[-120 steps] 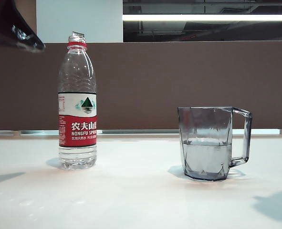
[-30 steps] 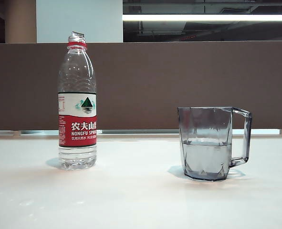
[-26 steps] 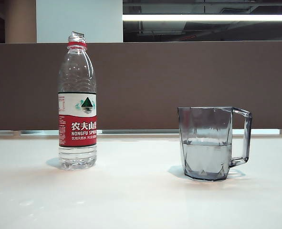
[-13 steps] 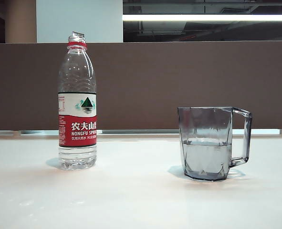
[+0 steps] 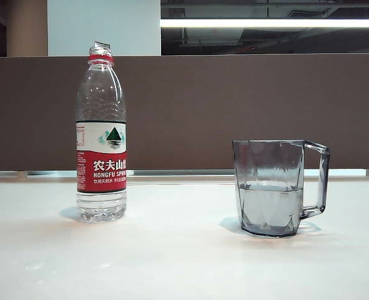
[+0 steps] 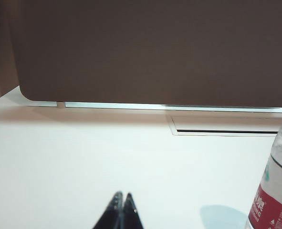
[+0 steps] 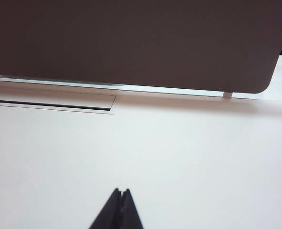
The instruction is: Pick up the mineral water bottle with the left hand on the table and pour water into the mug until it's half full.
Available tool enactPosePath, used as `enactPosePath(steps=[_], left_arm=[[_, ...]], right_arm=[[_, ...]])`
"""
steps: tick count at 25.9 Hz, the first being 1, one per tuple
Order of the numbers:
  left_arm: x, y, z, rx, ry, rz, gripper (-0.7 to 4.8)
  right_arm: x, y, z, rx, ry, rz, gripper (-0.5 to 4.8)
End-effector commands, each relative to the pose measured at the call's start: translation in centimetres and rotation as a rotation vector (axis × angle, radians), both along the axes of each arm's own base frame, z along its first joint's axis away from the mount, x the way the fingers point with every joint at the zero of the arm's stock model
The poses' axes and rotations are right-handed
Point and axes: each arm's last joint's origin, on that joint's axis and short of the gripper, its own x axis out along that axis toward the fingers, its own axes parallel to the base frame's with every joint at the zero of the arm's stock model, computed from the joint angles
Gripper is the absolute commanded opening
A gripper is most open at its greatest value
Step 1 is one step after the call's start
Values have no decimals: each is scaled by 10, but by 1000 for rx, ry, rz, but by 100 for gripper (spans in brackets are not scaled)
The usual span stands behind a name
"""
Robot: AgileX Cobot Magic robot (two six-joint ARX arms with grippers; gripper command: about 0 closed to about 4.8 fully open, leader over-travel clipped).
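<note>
Standing beside closed left pincer (image 6: 122, 196) – mineral water bottle (image 6: 276, 191), right pincer (image 7: 120, 192) closed.

uncapped mineral water bottle (image 5: 101, 134) upright on table (image 5: 172, 262), apart from perhaps half-full mug (image 5: 273, 187)

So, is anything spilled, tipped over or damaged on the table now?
Nothing is spilled or tipped. The bottle stands upright with no cap, and the mug stands upright apart from it, about half full. The left gripper and right gripper are shut and hold nothing.
</note>
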Motion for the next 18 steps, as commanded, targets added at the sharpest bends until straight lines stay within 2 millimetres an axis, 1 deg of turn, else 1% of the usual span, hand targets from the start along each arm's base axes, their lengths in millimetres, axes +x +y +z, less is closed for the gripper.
enactPosePath(steps=[1, 18], left_arm=[[0, 0, 2, 4, -8, -3, -5], [0, 0, 2, 4, -8, -3, -5]], right_arm=[[0, -1, -1, 76, -6, -21, -1], [0, -1, -1, 83, -6, -21, -1]])
